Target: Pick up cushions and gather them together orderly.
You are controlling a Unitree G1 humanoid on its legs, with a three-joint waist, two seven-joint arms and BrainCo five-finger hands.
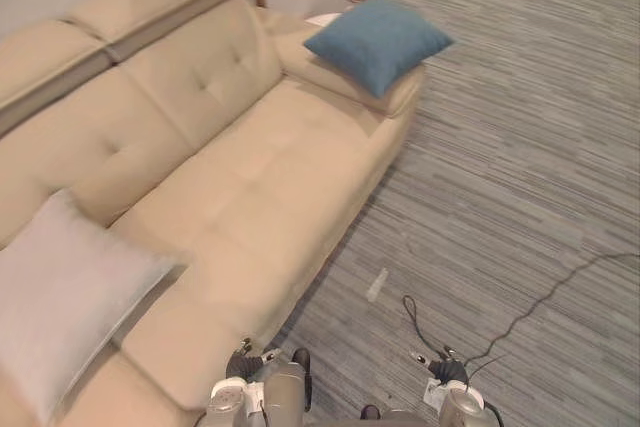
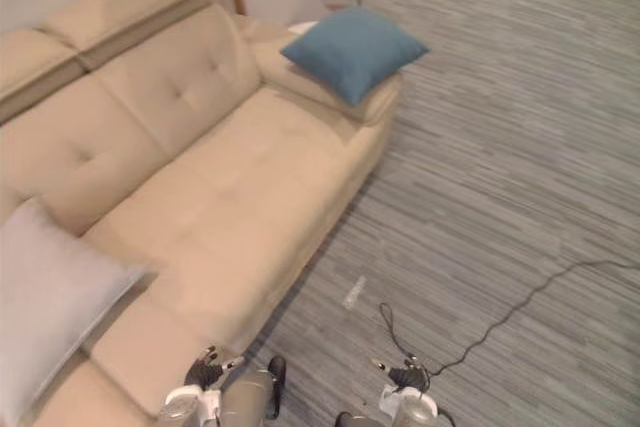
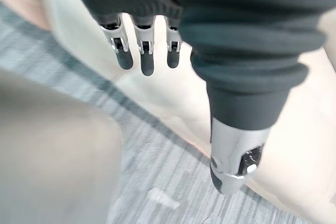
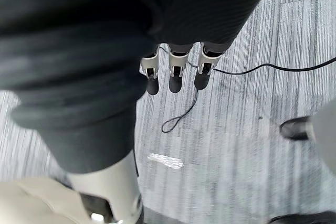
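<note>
The left hand (image 3: 146, 56) and right hand (image 4: 176, 72) are hanging empty, fingers straight and slack, the left over the sofa's front edge, the right over striped grey carpet (image 1: 520, 147). The plump grey cushion (image 1: 60, 297) is leaning near-left on the tufted beige sofa (image 1: 260, 177). The square blue cushion (image 1: 378, 42) is lying on its far armrest. Open carpet is spreading rightward.

Left robot hand (image 3: 145, 51) and right robot hand (image 4: 176, 69) hang, fingers straight, empty.
</note>
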